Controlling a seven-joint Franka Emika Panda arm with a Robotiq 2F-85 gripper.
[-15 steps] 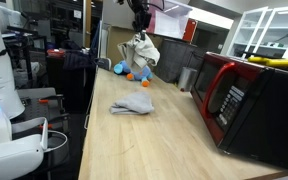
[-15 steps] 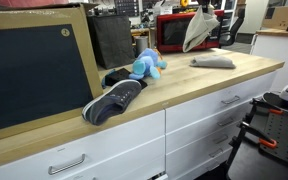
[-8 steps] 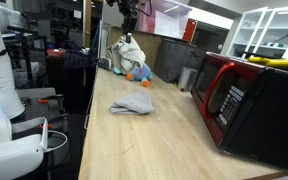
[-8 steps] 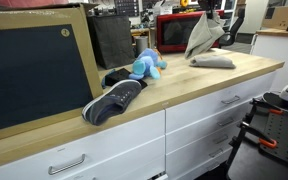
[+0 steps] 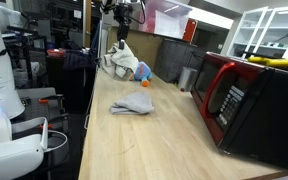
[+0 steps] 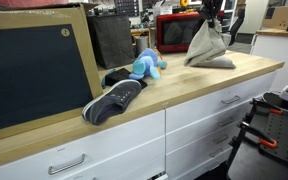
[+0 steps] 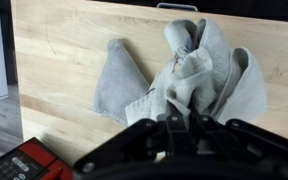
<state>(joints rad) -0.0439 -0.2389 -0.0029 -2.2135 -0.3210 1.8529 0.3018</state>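
Held item: a pale grey held cloth (image 5: pixel 121 58), hanging in loose folds from the gripper (image 5: pixel 127 12).
Location: above the wooden countertop (image 5: pixel 154 140), toward its far end in an exterior view and close to the long edge opposite the microwave (image 5: pixel 239 100). In the second exterior view the lower part appears to rest on the surface.
Handling: judged light, soft and limp. It holds no shape, drapes under its own weight and swings easily. It is not fragile, but a thin fold could slip from a shallow pinch.
Grasp point: a gathered bunch of several layers, as at the crumpled top (image 7: pixel 189 70), gives a firmer hold than a single edge.
Gripper state: the fingers are pressed nearly together, pinching the bunched top of the held cloth (image 6: pixel 206 45). Nothing else is touched.
Beneath: a second folded cloth (image 5: pixel 134 104) lies flat mid-counter.
Nearby: a blue plush toy (image 6: pixel 147 65) and a dark shoe (image 6: pixel 114 100) lie further along the countertop, well apart from the gripper (image 6: pixel 212 8).
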